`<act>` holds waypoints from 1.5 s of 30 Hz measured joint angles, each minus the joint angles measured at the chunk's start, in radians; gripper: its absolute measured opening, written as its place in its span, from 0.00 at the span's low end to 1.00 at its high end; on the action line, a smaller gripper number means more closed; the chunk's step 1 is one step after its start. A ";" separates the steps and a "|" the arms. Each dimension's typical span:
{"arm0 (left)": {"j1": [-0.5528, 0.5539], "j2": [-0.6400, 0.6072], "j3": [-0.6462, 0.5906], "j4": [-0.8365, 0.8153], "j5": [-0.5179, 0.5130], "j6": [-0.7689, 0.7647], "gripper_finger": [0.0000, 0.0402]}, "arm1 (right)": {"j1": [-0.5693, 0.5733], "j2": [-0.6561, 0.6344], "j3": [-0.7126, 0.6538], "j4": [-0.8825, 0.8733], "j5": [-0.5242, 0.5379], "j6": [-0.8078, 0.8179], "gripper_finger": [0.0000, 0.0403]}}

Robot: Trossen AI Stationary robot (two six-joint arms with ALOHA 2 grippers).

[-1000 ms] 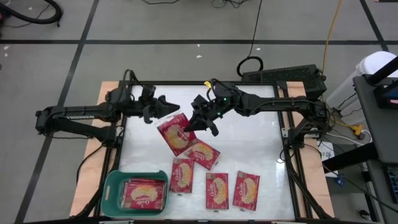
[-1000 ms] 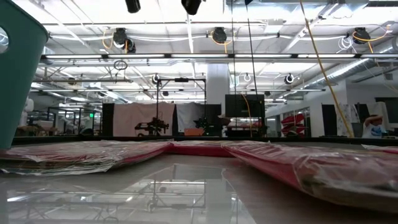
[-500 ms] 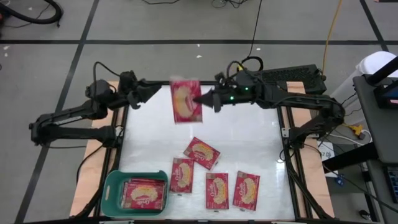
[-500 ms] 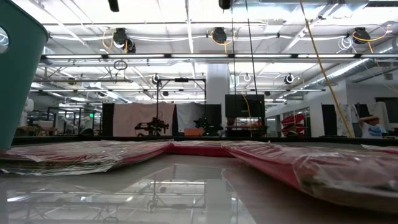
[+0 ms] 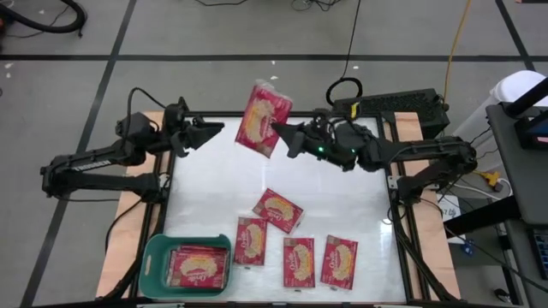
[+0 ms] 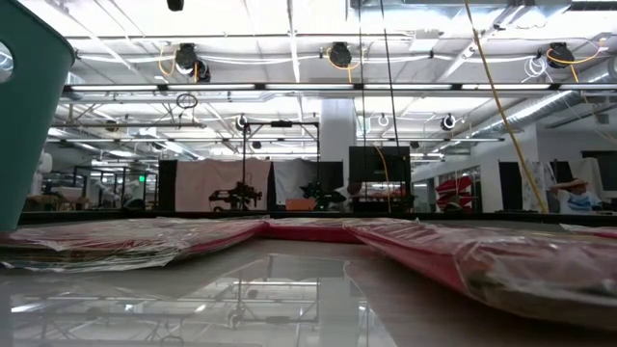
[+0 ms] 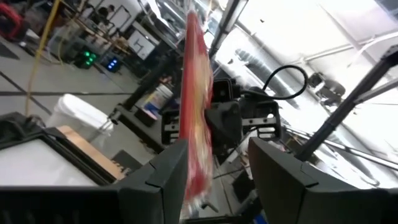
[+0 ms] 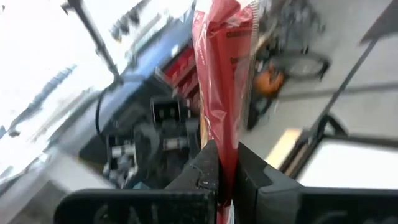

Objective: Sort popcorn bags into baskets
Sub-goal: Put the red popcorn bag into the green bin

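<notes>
White and glossy, the worktop [image 5: 342, 192] sits in a dark frame on a grey tiled floor, and beyond it the low view looks into a big hall with ceiling lamps and a dark screen.

One popcorn bag [image 5: 262, 119] hangs in the air above the far edge of the worktop, front side up and a little tilted. The right pincer [image 5: 283, 139] pinches it by one edge; in the right wrist view the red bag [image 8: 219, 74] rises between the two dark fingers [image 8: 202, 168], which press on it from both sides. The left pincer [image 5: 208, 132] is just beside the bag on the other side, its fingers spread, apart from the packet in the high view. In the left wrist view the bag [image 7: 198, 102] stands edge-on between the left arm's spread fingers [image 7: 163, 168], with the right arm's wrist behind it.

Four more bags lie flat on the near half of the worktop: a tilted bag [image 5: 277, 210] nearest the middle, a second bag [image 5: 251, 240] just beside and below it, and a pair of bags [image 5: 318, 261] side by side to the right.

At the near left corner sits the teal basket [image 5: 155, 261], with a basket bag [image 5: 199, 266] lying in it, front up. In the low view the basket's wall [image 6: 27, 116] fills the left edge.
</notes>
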 joint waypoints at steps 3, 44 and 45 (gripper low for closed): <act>-0.025 0.000 0.000 0.008 -0.001 -0.006 0.43 | 0.028 0.000 -0.022 0.114 0.109 -0.049 0.02; -0.098 0.547 0.000 0.762 -0.256 0.053 0.36 | -0.042 0.012 -0.281 0.565 0.140 0.026 0.02; -0.096 0.547 0.000 0.758 -0.256 0.054 0.33 | -0.042 0.012 -0.281 0.563 0.140 0.034 0.02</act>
